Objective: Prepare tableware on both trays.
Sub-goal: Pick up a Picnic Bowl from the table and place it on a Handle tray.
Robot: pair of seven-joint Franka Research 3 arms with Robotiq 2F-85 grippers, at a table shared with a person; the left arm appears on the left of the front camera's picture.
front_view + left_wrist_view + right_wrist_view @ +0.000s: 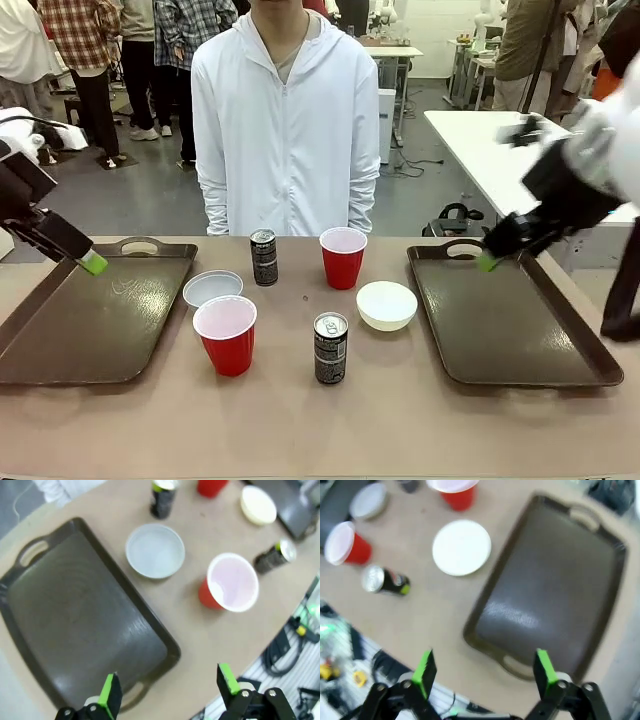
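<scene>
Two dark brown trays lie on the table, the left tray (95, 320) (75, 615) and the right tray (510, 315) (555, 585), both bare. Between them stand two red cups (227, 335) (343, 257), two white bowls (212, 289) (386, 305) and two black cans (264, 257) (331, 348). My left gripper (93, 263) (167, 687) hangs open above the left tray's far edge. Over the right tray's far corner, my right gripper (487, 262) (482, 667) is open too. Neither holds anything. The wrist views show a cup (230, 585) (345, 542), bowl (155, 550) (461, 547) and can (274, 557) (385, 580).
A person in a white jacket (285, 120) stands at the table's far edge, arms at the sides. Bare tabletop (320, 420) runs along the front. Other people and tables stand farther back.
</scene>
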